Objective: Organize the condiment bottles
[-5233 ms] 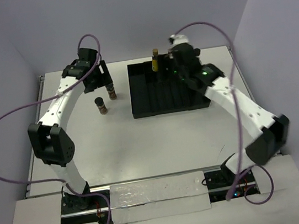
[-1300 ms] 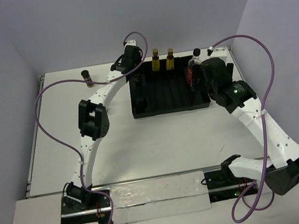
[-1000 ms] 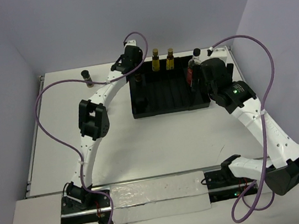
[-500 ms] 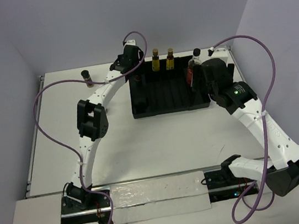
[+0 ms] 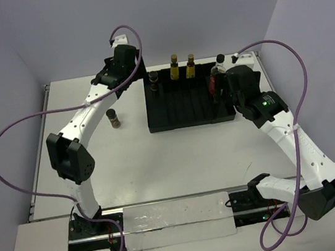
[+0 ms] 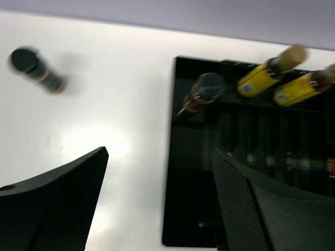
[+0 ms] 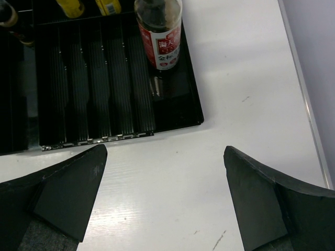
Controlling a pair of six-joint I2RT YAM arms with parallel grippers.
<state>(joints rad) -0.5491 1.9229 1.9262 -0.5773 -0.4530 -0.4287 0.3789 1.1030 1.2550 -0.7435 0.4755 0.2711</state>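
On the near part of the worktop [image 5: 173,162] there are only the two arm bases and a flat pale slab between them. Farther on, the first bottle is a loose brown bottle [image 5: 113,117] with a black lid. It stands upright on the worktop, well apart from the left side of the black tray [image 5: 185,120]. It is the nearer to me of the two bottles I see outside the tray, so I judge it is the next one to fetch.

The right arm [image 5: 280,128] hangs above the right part of the tray. Its jaws are wide open and hold nothing; in the right wrist view only tray ribs and bare worktop lie between them. Just beyond them a red-labelled bottle [image 7: 159,34] stands at the right end of the tray, and it has a black cap [image 5: 220,62].

Along the far edge of the tray stand two yellow bottles [image 5: 174,68] side by side. Left of them, at the far left corner, another brown bottle [image 5: 154,81] stands upright.

The left arm [image 5: 85,115] reaches farthest. Its jaws are above the far left corner of the tray, wide open and touching nothing. From these jaws the first bottle lies to the left and toward the robot, and the left arm is clearly the nearer one. Because the long axis of this bottle is vertical, I think the jaws should go down around it from above and close across its body, below the lid.
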